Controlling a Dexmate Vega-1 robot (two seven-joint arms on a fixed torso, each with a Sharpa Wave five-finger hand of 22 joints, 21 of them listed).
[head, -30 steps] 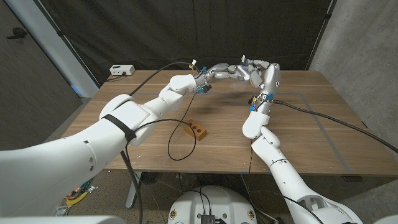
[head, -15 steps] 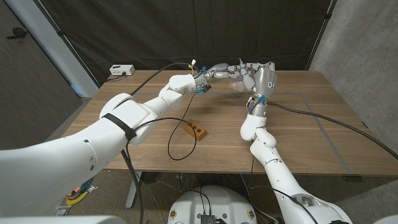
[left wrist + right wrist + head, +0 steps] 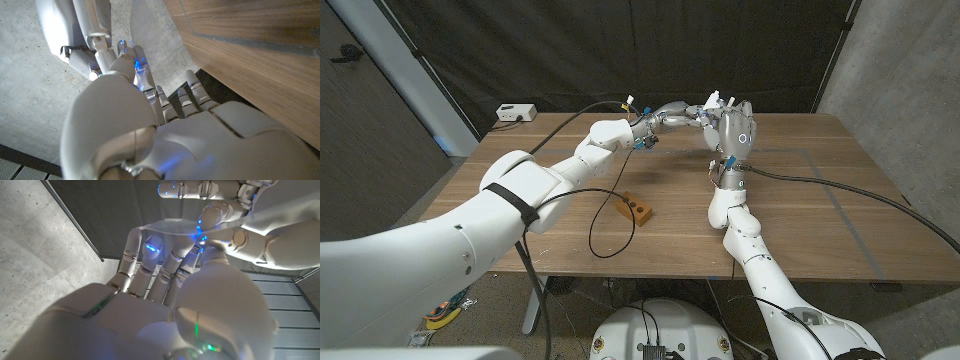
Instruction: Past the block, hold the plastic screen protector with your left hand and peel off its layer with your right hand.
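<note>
Both hands are raised above the table's far middle, past the wooden block [image 3: 635, 208]. My left hand [image 3: 678, 114] pinches a clear plastic screen protector [image 3: 170, 226], seen as a pale curved sheet [image 3: 152, 30] in the left wrist view. My right hand [image 3: 733, 126] stands close against it, back toward the camera. Its fingertips [image 3: 150, 247] close on the sheet's near edge, where the layer sits. In the head view the protector is too transparent to make out between the hands.
The small wooden block has dark holes in its top and lies left of the table's middle. A black cable [image 3: 610, 228] loops beside it. A white socket box [image 3: 515, 113] sits at the far left corner. A thick cable [image 3: 840, 190] trails from the right wrist.
My right hand has shifted left toward the left hand and turned, its forearm swinging upright under it. The left arm and the block have stayed put.
</note>
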